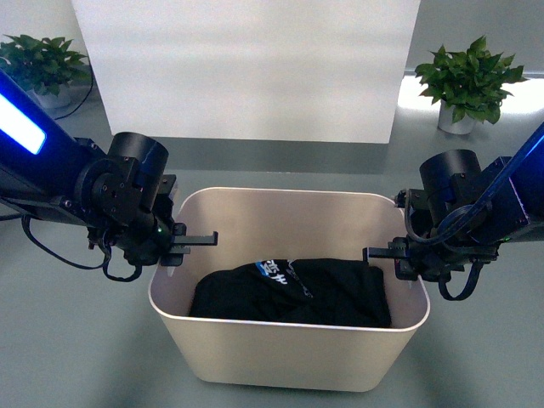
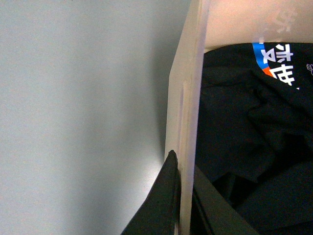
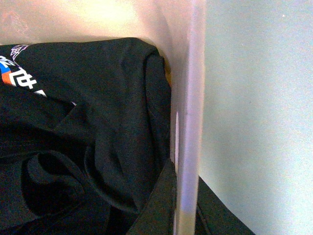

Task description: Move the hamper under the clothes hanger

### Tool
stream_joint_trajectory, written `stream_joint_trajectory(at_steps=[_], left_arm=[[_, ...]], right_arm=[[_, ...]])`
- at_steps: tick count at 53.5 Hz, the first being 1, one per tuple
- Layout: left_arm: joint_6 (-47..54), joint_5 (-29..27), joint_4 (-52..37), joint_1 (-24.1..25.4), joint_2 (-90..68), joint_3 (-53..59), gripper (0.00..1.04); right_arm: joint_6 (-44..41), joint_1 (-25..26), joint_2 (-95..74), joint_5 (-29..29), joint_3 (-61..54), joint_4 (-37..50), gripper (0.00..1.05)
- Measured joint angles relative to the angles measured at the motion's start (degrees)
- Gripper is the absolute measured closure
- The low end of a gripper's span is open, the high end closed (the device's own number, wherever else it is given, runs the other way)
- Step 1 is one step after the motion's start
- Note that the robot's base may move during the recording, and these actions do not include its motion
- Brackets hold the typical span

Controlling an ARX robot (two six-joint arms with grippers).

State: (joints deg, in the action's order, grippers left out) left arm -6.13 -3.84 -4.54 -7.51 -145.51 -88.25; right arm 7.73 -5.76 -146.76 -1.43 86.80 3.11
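around hamper (image 2: 188, 88) wall, left tool (image 2: 185, 169)

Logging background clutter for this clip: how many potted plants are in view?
2. One green leafy potted plant stands on the floor at the far left; a second green leafy potted plant, in a white pot, stands at the far right. More may lie outside the frame.

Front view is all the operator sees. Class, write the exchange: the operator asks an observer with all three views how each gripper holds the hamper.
Operator: How does the left gripper sit on the hamper?
Observer: In the left wrist view, one finger is outside the wall and one inside, both against it.
Operator: And the right gripper?
Observer: The same: the wall runs between its fingers, and the inner one lies next to the black garment.
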Motion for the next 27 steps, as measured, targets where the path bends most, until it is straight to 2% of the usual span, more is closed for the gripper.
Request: stream_joint_trajectory(at_steps=[27], left_arm=[[0.00,0.00,0.00,0.00,0.00,0.00,1.01]], right_arm=[[0.02,-0.02,0.00,0.00,0.00,0.00,1.00]])
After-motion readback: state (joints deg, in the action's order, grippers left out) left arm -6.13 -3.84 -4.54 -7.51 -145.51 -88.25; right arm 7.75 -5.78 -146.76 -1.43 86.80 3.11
